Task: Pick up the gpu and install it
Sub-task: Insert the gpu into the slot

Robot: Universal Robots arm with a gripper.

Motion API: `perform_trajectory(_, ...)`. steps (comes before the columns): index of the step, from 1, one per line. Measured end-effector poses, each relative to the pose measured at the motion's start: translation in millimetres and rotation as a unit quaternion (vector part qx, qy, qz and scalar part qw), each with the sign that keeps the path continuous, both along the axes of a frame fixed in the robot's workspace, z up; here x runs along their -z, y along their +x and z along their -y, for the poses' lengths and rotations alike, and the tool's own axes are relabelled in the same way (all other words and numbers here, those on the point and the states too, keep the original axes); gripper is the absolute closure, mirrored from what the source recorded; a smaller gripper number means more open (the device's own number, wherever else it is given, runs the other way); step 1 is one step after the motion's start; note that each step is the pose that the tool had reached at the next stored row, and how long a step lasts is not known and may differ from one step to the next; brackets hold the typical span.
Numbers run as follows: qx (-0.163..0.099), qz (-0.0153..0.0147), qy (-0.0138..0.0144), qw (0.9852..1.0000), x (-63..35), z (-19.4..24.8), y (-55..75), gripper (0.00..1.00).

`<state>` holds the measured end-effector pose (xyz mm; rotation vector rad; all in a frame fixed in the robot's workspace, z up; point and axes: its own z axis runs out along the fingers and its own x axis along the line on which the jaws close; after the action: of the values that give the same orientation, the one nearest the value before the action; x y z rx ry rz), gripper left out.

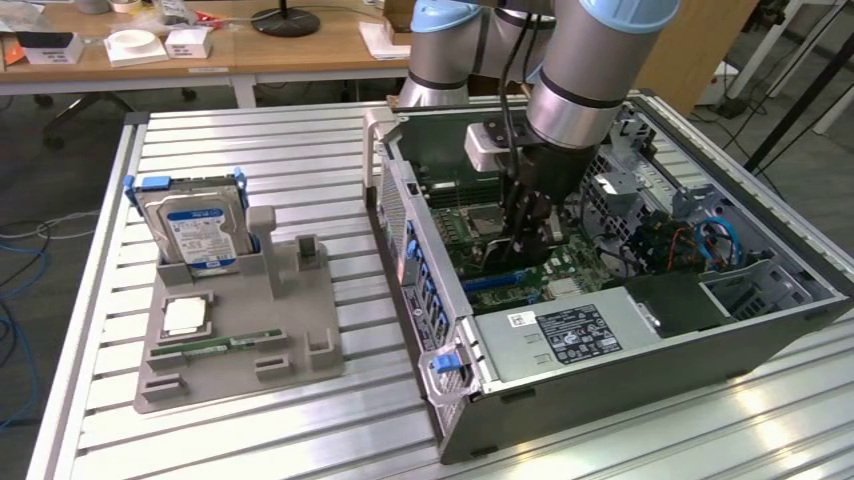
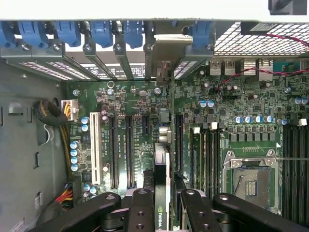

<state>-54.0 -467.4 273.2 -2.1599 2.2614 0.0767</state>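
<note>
My gripper (image 1: 525, 235) reaches down into the open computer case (image 1: 441, 300) and is shut on the gpu (image 1: 521, 256). In the wrist view the gpu (image 2: 161, 169) shows edge-on as a slim dark card between my two black fingers (image 2: 140, 208), with my gripper (image 2: 164, 210) clamped on its top edge. Its silver bracket (image 2: 164, 55) points at the case's rear slot openings. The card hangs upright just above the green motherboard (image 2: 130, 101), in line with the long black expansion slots (image 2: 129, 150). Whether its edge touches a slot is hidden.
A grey tray (image 1: 307, 310) on the slatted metal table (image 1: 267, 150) holds a hard drive (image 1: 200, 230), a processor (image 1: 184, 316) and a green memory stick (image 1: 220, 345). The power supply (image 1: 574, 335) fills the case's near corner. Blue clips (image 2: 101, 31) line the case's rear. Desks stand behind.
</note>
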Motion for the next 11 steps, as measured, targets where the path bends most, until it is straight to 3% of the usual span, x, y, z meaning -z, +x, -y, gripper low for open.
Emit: perform_trajectory(11,0.0,0.0,0.0001,1.0,12.4,0.0,0.2,0.74)
